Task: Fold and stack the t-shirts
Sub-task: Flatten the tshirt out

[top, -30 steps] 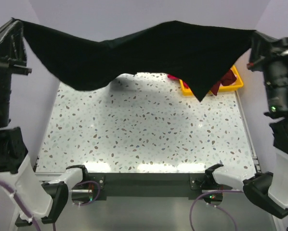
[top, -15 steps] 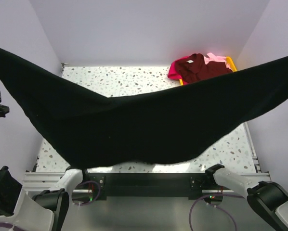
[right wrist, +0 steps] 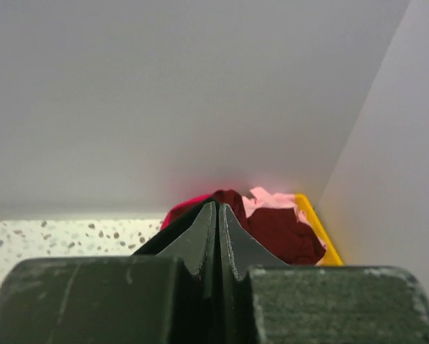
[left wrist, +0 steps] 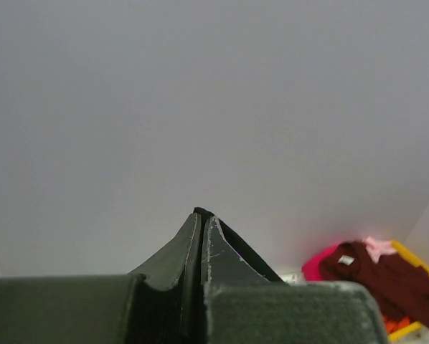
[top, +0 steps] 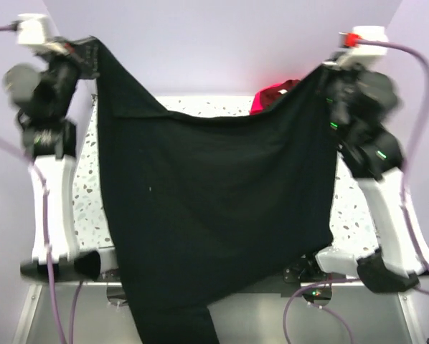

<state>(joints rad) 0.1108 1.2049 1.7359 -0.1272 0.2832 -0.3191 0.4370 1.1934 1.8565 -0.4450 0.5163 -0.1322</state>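
Observation:
The large black t-shirt [top: 214, 208] hangs spread in the air between both raised arms and drapes down past the near table edge. My left gripper [top: 85, 54] is shut on its upper left corner, with black cloth showing between the tips in the left wrist view [left wrist: 201, 212]. My right gripper [top: 328, 70] is shut on the upper right corner, also seen in the right wrist view [right wrist: 216, 204]. The maroon shirt [right wrist: 283, 229], magenta shirt [right wrist: 182, 210] and pale pink shirt [right wrist: 272, 199] lie piled in the yellow tray [right wrist: 318, 233] at the far right.
The speckled table [top: 89, 186] shows at the left and right of the hanging shirt. Purple walls close in the back and sides. The tray pile [top: 272, 94] peeks over the shirt's top edge.
Both arms have swung downward and inward. The black shirt, earlier stretched wide and sagging low, now hangs as a tall sheet reaching below the table's near edge.

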